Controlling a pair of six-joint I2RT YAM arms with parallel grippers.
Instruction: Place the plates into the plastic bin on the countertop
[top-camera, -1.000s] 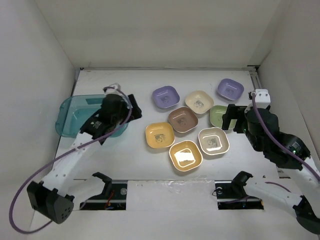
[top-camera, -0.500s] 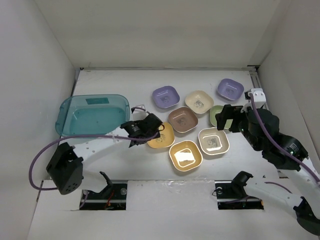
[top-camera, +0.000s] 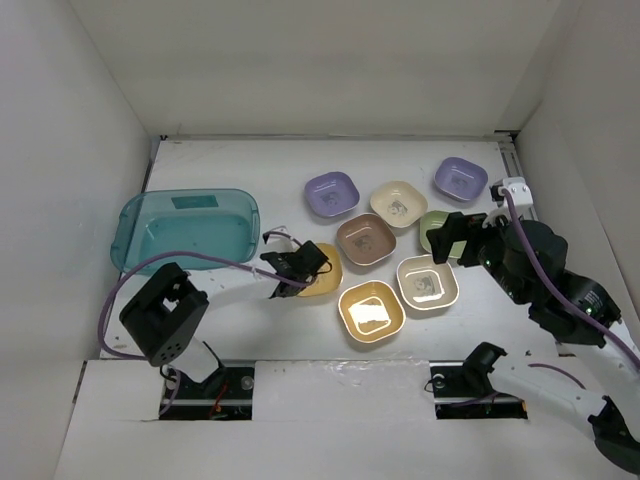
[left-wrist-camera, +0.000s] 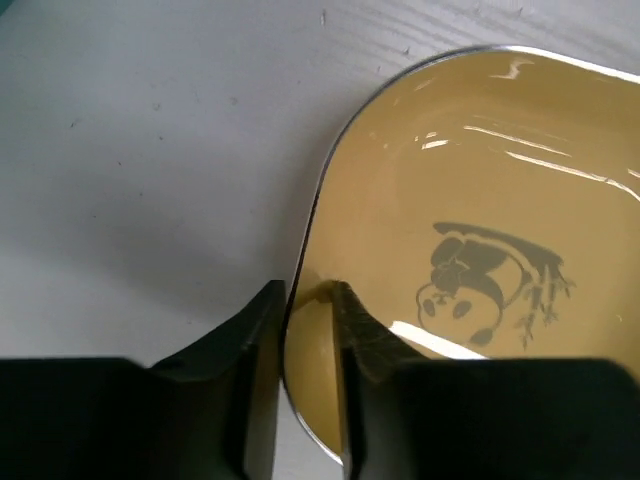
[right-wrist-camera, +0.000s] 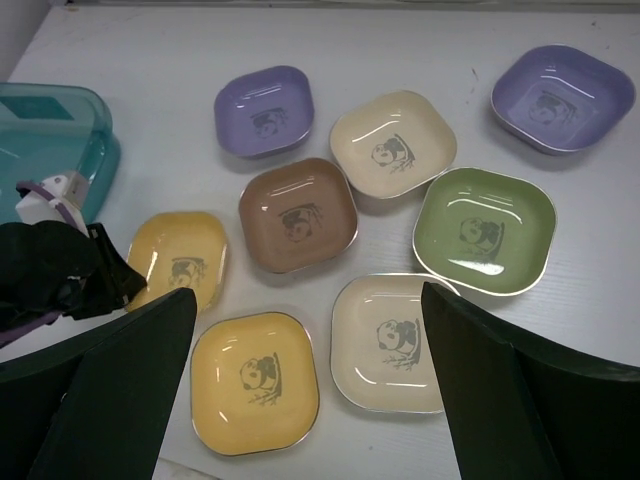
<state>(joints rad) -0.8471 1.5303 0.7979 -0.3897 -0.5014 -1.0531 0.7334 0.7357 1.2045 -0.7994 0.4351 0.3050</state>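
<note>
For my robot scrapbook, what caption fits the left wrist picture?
Left gripper pinches the rim of the orange panda dish on the white countertop.

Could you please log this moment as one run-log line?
left gripper: jaws pinching orange plate rim | right gripper: open, holding nothing | plastic bin: empty

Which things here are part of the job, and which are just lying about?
Job: purple plates, cream plate, brown plate, green plate, orange plate, yellow plate, beige plate; teal bin; countertop; left gripper, straddling the orange plate's rim.
Not job: only fixtures: purple cables, white walls.
</note>
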